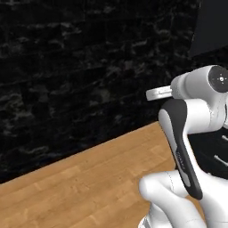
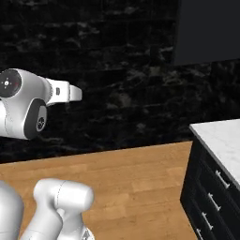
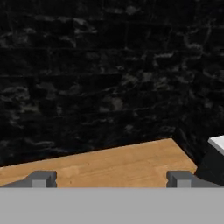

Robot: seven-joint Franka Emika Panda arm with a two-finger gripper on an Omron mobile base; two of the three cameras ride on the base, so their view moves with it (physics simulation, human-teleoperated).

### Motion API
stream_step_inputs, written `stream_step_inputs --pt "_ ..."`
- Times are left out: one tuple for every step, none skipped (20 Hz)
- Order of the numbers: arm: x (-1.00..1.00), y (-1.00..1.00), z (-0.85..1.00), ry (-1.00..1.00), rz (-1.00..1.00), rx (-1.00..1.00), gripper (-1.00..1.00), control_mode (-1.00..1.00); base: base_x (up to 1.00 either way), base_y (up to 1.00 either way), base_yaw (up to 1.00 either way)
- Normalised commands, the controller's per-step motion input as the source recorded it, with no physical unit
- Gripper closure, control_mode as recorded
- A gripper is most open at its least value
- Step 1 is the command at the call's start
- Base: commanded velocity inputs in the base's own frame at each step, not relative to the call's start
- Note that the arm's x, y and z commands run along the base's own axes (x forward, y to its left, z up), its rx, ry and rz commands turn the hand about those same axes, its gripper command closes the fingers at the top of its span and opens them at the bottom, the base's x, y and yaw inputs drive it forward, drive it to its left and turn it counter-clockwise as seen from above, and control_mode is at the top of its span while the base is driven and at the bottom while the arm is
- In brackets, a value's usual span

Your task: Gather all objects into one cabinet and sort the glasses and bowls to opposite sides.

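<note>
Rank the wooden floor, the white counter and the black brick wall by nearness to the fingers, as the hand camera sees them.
1. Wooden floor: just beyond the open fingers, below them.
2. White counter: ahead, at the right edge.
3. Black brick wall: farthest, behind both.

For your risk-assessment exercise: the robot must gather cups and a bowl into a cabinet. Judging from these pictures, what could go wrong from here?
1. The open, empty gripper faces the black wall over bare floor, so the base must probably drive first, and could clip the drawers under the white counter.
2. The arm covers part of the left base view, which may hide obstacles.
</note>
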Motion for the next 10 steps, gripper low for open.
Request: stream_step_inputs --pt "0.0 0.0 0.0 0.0 0.0 0.0 -1.0 1.0 0.06 0.0 -0.6" --pt "0.0 0.0 0.0 0.0 0.0 0.0 -1.0 1.0 0.06 0.0 -0.59" --pt "0.0 0.0 0.0 0.0 0.0 0.0 -1.0 1.0 0.05 0.04 -0.59" --pt "0.0 0.0 0.0 0.0 0.0 0.0 -1.0 1.0 0.0 0.06 -0.59" --pt "0.0 0.0 0.0 0.0 0.0 0.0 -1.0 1.0 0.0 0.01 -0.59" --pt "0.0 0.0 0.0 0.0 0.0 0.0 -1.0 1.0 0.0 0.0 -0.59" --pt "0.0 0.0 0.0 0.0 0.0 0.0 -1.0 1.0 0.01 0.0 -0.58" --pt "0.0 0.0 0.0 0.0 0.0 0.0 -1.0 1.0 0.08 0.0 -0.54" --pt "0.0 0.0 0.0 0.0 0.0 0.0 -1.0 1.0 0.16 -0.08 -0.53" --pt "0.0 0.0 0.0 0.0 0.0 0.0 -1.0 1.0 0.22 -0.14 -0.55"
